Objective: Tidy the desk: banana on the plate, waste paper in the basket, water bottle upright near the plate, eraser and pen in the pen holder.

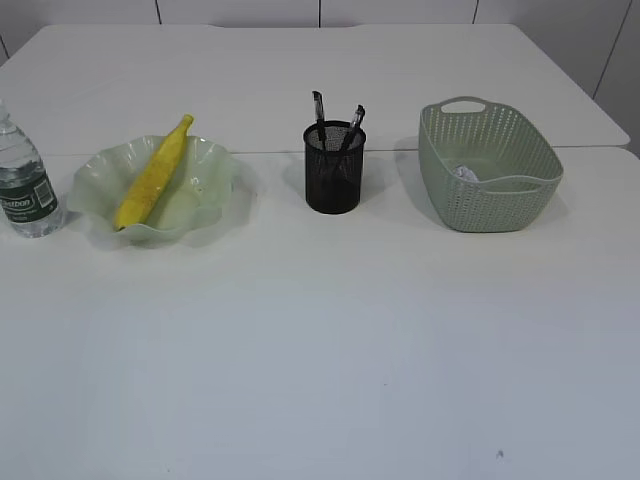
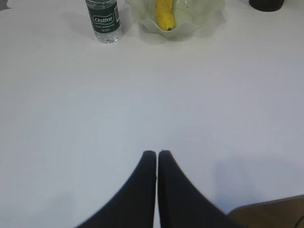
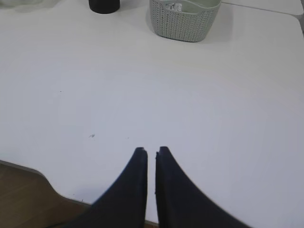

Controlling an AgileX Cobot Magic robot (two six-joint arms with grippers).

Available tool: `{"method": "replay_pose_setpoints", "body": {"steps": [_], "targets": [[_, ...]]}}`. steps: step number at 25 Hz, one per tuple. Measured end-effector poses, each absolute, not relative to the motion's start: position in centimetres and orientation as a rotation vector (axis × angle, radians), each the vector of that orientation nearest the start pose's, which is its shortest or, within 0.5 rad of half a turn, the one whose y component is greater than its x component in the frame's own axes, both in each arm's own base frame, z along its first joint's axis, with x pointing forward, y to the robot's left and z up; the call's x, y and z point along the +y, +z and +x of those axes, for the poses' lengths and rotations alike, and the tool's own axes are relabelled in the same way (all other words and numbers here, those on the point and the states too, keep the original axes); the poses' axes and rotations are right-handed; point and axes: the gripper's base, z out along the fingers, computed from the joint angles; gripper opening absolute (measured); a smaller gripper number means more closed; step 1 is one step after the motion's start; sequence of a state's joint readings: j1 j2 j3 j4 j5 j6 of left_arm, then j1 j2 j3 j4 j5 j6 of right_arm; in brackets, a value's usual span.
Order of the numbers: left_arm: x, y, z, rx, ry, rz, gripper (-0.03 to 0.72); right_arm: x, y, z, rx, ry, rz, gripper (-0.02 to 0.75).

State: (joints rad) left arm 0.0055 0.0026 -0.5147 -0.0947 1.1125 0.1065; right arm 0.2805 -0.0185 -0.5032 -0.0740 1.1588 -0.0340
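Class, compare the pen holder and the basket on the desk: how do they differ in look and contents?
The pen holder is black mesh, round and tall; the basket is pale green, wide and low with handle cut-outs. The pen holder has pens sticking up out of it; the basket holds crumpled paper. Both stand upright on the white desk.

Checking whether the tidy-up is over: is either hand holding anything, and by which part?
Nothing is held. The left hand is shut on nothing, and the right hand has only a bare slit between its fingers, both over bare table.
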Motion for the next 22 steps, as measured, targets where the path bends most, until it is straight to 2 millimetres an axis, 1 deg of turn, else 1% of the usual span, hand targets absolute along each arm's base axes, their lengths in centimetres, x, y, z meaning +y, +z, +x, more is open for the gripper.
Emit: {"method": "replay_pose_setpoints", "body": {"steps": [18,22], "targets": [[-0.78,27.75,-0.86,2.077,-0.045,0.111,-0.024,-1.36,27.12,-0.87,2.082,-0.003,-0.307,0.043],[-0.82,27.75,-0.82,2.079,-0.017,0.063,-0.024,-1.33,27.12,-0.92,2.087,-0.025,-0.27,0.043]]}}
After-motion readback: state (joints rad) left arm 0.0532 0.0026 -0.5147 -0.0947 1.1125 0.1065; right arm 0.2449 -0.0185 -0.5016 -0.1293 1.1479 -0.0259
